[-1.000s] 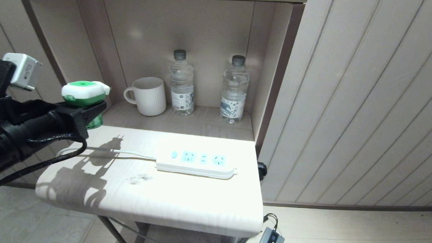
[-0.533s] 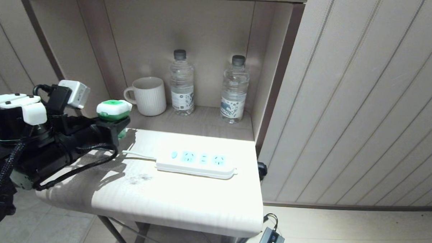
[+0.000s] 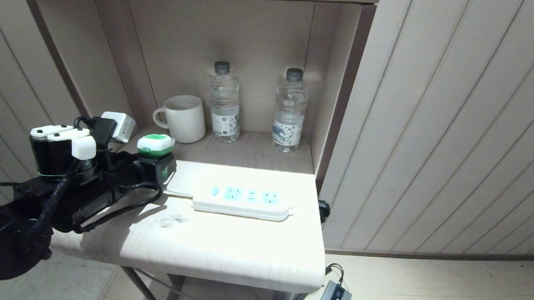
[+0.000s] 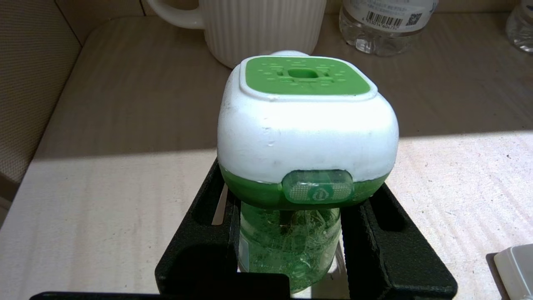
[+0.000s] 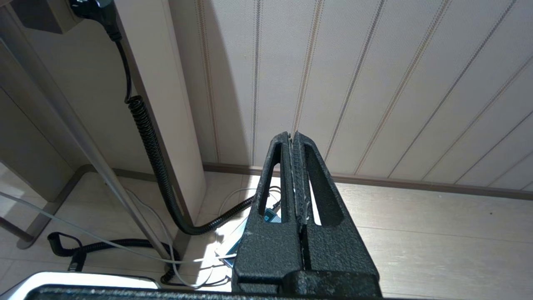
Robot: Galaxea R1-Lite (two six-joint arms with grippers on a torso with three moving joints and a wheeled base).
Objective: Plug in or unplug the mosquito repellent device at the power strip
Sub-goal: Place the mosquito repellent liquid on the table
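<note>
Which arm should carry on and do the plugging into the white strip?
Left. Its gripper already clamps the small green-and-white plastic mosquito repellent device upright, just beside the long white plastic power strip. The right gripper is shut, empty, down by the floor.

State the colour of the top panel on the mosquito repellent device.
Green, set in a white head on the mosquito repellent device; the left wrist view shows it best.
</note>
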